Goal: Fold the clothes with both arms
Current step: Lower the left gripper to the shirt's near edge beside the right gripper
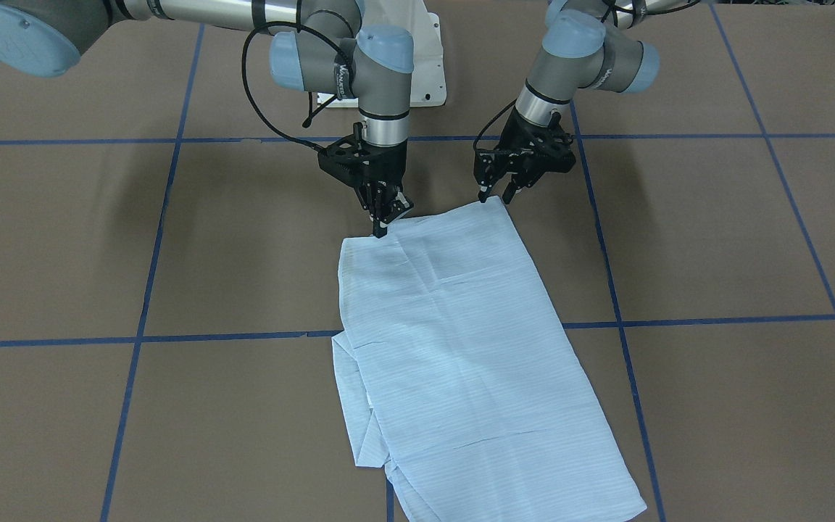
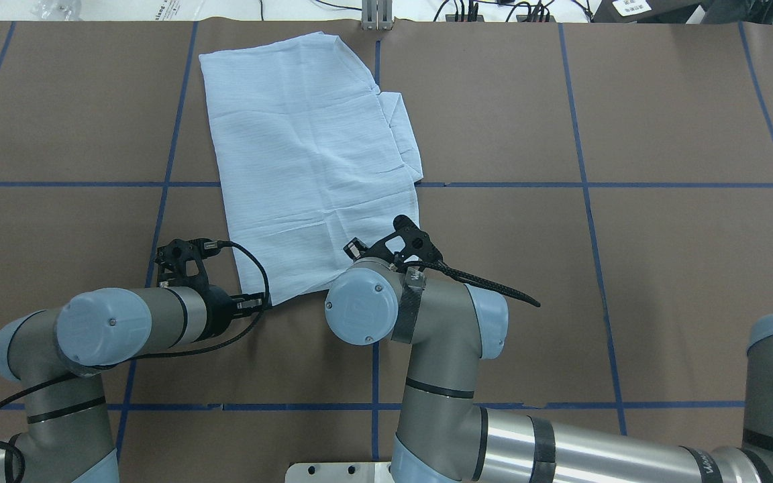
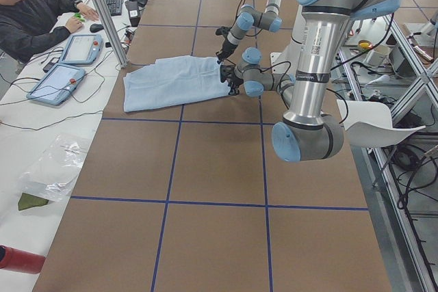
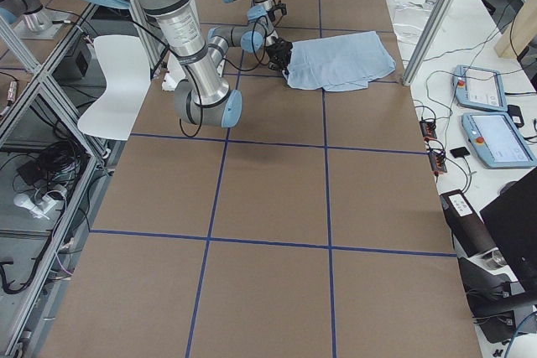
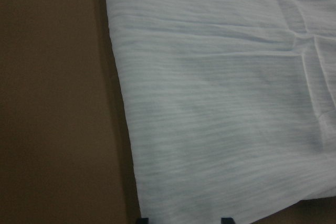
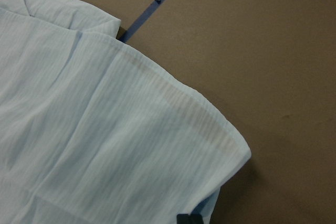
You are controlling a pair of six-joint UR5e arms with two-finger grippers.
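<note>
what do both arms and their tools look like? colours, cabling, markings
Both the left arm and right arm have silver tubes with black bands, grey joint housings, pale blue caps and white lettering on the wrist. The left tool and right tool are black, two-fingered, on black brackets. Black cables loop past each wrist.

Pale blue finely striped shirt (image 1: 461,348) on brown table (image 1: 715,232) crossed by blue lines (image 1: 715,320)

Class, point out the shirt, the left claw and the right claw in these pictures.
shirt (image 1: 461,348), front-facing view, middle of the cloth.
left claw (image 1: 497,194), front-facing view, between its fingertips.
right claw (image 1: 385,222), front-facing view, between its fingertips.
</note>
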